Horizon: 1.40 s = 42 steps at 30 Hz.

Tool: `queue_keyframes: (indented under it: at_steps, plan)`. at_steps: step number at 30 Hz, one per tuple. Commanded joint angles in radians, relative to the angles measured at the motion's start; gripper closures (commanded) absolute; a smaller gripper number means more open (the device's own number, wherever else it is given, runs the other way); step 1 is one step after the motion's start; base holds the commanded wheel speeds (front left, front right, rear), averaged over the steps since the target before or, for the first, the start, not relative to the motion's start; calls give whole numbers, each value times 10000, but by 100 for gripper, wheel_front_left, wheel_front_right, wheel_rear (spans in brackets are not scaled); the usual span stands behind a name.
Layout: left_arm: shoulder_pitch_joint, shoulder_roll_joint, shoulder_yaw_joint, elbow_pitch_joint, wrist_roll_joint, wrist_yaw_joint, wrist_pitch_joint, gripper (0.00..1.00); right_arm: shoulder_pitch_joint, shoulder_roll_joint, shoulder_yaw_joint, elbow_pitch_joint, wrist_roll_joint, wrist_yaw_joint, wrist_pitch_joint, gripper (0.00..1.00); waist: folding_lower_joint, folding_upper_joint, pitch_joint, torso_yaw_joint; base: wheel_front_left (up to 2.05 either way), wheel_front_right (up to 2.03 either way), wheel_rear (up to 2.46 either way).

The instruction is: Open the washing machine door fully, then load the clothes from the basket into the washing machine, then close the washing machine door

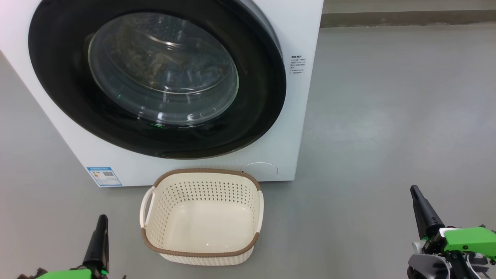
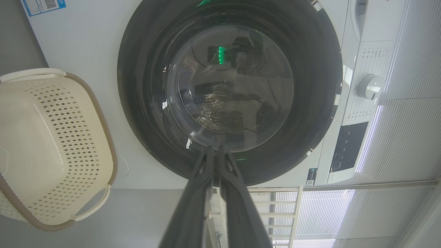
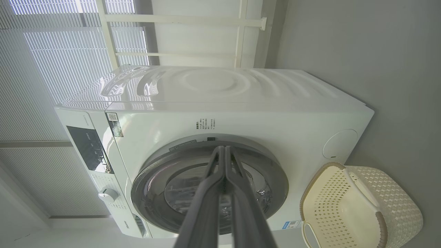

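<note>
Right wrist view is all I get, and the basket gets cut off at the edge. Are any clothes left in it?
Observer: No, the basket is empty down to its bare floor.
Operator: Where are they then?
Observer: Behind the glass of the washing machine door sits something blue and brownish, maybe the clothes.
Operator: And my other arm?
Observer: The left gripper hangs low, left of the basket, shut and holding nothing.

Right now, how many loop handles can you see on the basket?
2. On the basket, the left handle sits on its left side and the right handle on the opposite side, both just under the brown rim. None looks hidden.
</note>
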Motion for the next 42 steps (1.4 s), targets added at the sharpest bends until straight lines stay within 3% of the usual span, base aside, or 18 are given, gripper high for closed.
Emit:
queue_keyframes:
  at_steps: [1,42]
  plan:
    - [-361,91,266,-307,-80,6,71,100,-402,-60,136,-268,-18,19,72,100,0,0,0,0,0,0,0]
    - [-361,91,264,-307,-81,6,70,100,-407,-25,87,-266,-60,19,111,100,0,0,0,0,0,0,0]
